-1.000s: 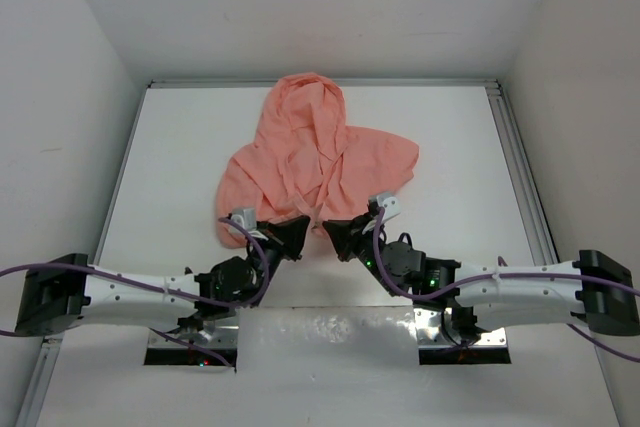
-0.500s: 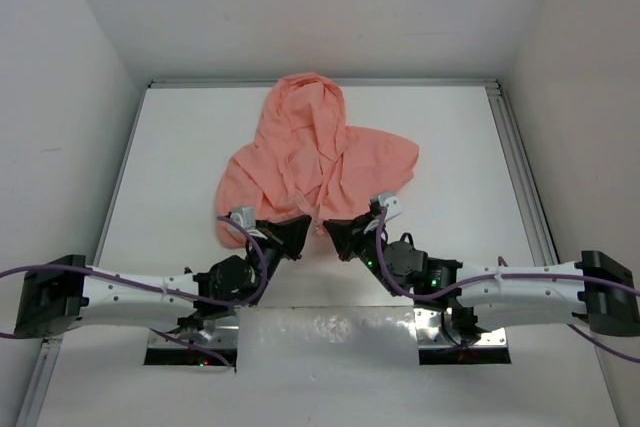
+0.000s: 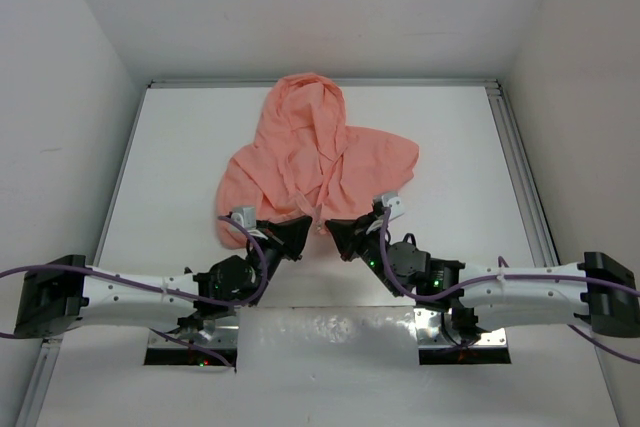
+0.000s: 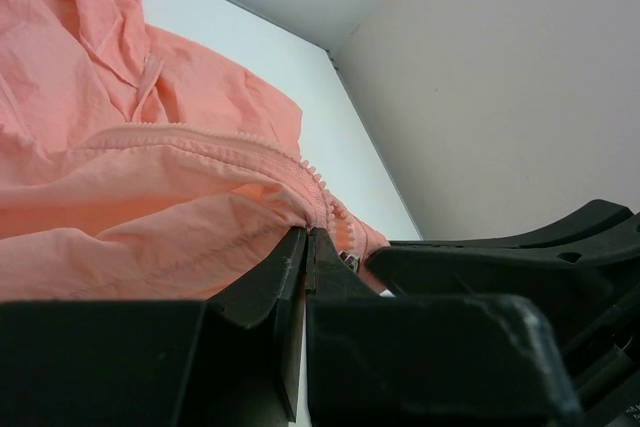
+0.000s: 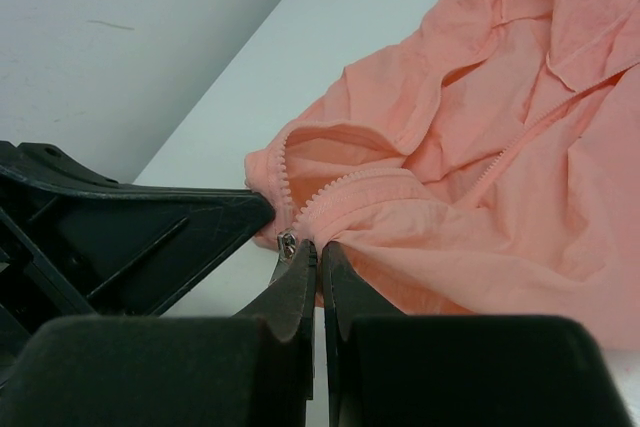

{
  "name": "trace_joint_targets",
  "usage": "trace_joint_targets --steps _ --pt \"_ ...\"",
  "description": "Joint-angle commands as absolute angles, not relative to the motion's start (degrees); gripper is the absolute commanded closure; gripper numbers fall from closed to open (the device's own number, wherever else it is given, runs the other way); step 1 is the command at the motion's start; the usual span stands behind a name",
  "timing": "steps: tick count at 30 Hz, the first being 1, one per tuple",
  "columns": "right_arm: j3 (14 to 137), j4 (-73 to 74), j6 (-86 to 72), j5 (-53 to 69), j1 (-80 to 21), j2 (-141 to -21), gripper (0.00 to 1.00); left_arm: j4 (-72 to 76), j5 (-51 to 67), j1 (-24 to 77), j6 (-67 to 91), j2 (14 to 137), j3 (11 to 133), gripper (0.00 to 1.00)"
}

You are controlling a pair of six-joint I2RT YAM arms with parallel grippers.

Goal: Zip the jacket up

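The salmon-pink hooded jacket [image 3: 318,152] lies crumpled in the middle of the table, hood at the far side, front open. My left gripper [image 3: 296,233] and right gripper [image 3: 336,234] meet at its near hem, tips almost touching. In the left wrist view the left gripper [image 4: 307,239] is shut on the jacket's hem [image 4: 180,237] right by the zipper teeth [image 4: 300,162], with the metal slider [image 4: 350,261] beside it. In the right wrist view the right gripper [image 5: 320,247] is shut on the other zipper edge [image 5: 400,197], with the slider [image 5: 288,242] just left of its tips.
The white table [image 3: 180,147] is boxed in by white walls, with a metal rail [image 3: 515,162] along its right edge. Both arm bases sit at the near edge. Each wrist view shows the other gripper's black finger close by, in the left wrist view [image 4: 500,257] and the right wrist view [image 5: 130,237].
The right arm has shifted very slightly. Both grippers stay shut on the hem and the jacket lies as before.
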State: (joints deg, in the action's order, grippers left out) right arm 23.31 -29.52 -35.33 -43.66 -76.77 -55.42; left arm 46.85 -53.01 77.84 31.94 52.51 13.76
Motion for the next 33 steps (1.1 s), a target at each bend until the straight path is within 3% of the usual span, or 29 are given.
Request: trace_joint_targets --steps 1,33 --pt "23.2 -32.08 -34.81 -44.83 -77.26 -54.58 1.0 47.81 -54.05 77.26 31.82 51.86 14.15 1.0" --pt "24.26 -30.94 -34.72 -43.95 -77.26 -55.37 1.0 48.69 -51.68 77.26 32.17 52.56 14.15 1.0"
